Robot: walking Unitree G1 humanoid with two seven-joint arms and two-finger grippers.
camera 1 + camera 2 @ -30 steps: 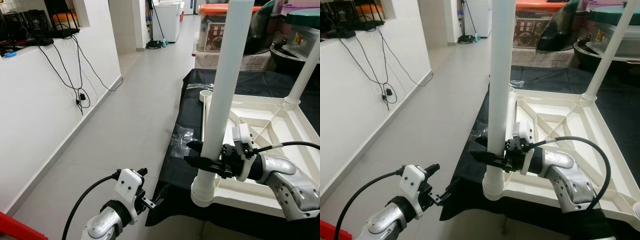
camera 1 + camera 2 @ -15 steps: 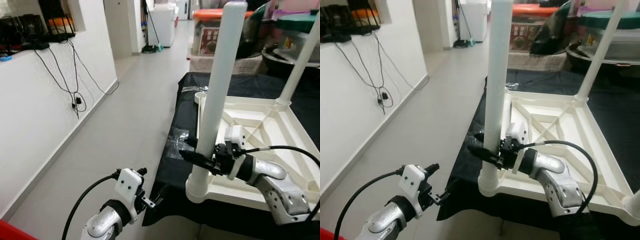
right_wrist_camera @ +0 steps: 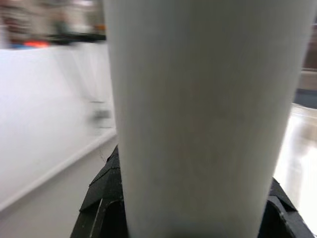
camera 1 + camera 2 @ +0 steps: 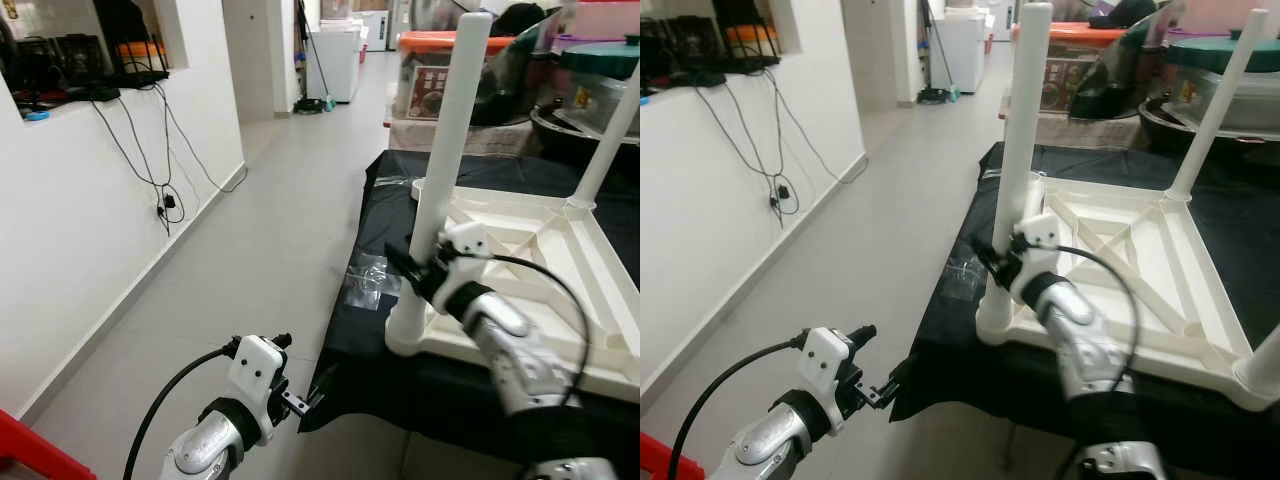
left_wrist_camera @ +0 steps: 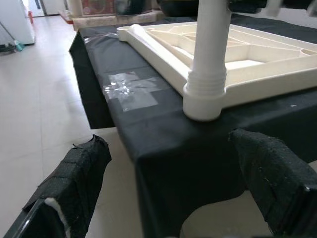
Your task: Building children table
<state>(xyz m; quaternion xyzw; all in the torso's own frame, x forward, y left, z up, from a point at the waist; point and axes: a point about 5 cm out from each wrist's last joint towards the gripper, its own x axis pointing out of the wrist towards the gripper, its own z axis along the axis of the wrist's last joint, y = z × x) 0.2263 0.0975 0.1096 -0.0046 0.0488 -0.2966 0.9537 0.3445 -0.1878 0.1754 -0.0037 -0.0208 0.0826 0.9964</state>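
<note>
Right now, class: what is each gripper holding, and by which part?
Right gripper clamps the white table leg on its lower shaft, above the socket. Left gripper is open, holding nothing.

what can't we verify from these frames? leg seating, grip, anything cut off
- Leg seating: near table leg enters its corner socket; the collar hides how far in it sits.
- Grip: right gripper is at the leg; in the right wrist view the leg covers the finger pads, so contact is unclear.
- Far leg: top cut by the frame edge in the head left view.
- Right wrist background: blurred.
- Left gripper is open, idle.
</note>
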